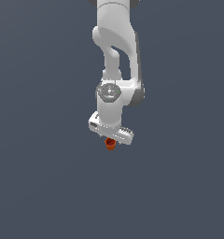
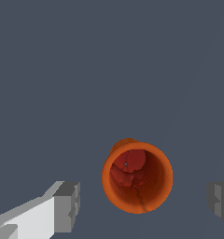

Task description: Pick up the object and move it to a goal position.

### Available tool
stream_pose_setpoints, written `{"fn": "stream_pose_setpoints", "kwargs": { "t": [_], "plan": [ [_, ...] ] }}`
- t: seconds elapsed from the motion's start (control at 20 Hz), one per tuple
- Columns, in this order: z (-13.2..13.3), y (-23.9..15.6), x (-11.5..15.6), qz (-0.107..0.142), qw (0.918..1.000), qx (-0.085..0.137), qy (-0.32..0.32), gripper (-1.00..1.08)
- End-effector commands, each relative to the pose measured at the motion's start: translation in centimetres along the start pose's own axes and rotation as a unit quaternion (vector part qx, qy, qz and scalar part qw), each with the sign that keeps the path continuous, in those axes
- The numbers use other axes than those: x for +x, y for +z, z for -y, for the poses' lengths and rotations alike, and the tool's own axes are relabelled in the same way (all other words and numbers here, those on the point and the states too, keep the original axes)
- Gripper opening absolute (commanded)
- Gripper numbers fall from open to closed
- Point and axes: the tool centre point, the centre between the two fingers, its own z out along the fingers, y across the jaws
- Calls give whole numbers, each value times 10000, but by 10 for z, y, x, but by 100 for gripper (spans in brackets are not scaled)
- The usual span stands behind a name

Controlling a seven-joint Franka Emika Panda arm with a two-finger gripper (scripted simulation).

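Observation:
The object (image 2: 137, 179) is a small orange-red cup with a darker hollow inside, standing upright on the grey floor. In the wrist view it lies between my two grey fingertips (image 2: 67, 207), with a clear gap on either side, so my gripper (image 2: 144, 203) is open around it without touching. In the exterior view the object (image 1: 110, 144) peeks out just beneath the white hand, and my gripper (image 1: 111, 140) hangs directly over it. The fingers themselves are hidden by the hand in that view.
The plain dark grey floor (image 1: 48, 186) spreads in every direction. The white arm (image 1: 116, 56) rises straight up from the hand to the frame's upper edge. No goal marker shows.

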Motion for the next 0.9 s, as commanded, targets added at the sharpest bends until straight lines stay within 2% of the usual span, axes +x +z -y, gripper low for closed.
{"fn": "stream_pose_setpoints", "kwargs": {
  "t": [0.0, 0.5, 0.75, 0.8, 0.85],
  "plan": [
    [0, 1, 0, -1, 10000, 0, 1, 100],
    [0, 44, -1, -3, 10000, 0, 20, 100],
    [0, 50, 0, -3, 10000, 0, 23, 100],
    [0, 50, 0, -3, 10000, 0, 23, -100],
    [0, 50, 0, -3, 10000, 0, 23, -100]
  ]
}}
